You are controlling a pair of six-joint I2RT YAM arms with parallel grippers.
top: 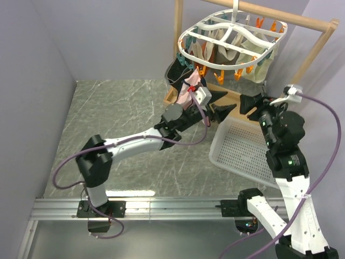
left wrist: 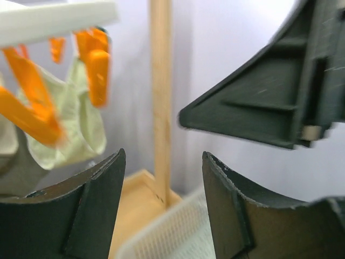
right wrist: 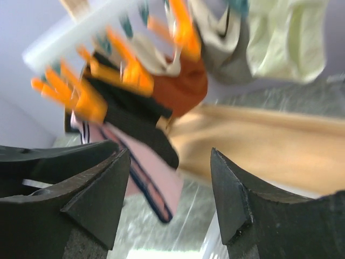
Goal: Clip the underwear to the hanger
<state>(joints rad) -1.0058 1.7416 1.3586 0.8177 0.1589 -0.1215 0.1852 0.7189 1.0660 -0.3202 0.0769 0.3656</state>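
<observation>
Left end effector [top: 226, 102] is held open, empty. The underwear [top: 190, 89] is seen behind and left of it, hung under the hanger [left wrist: 54, 19] rim; peg hold unconfirmed. Fabric could be dragged off on withdrawal. Right end effector [right wrist: 170, 154] is spread, empty, facing it closely: collision risk. Room is left below, above the basket [top: 242, 151].

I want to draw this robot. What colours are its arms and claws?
The left arm and right arm have white links with chunky black joints. A purple cable loops along each. The left gripper and right gripper have dark wedge-shaped fingers.
</observation>
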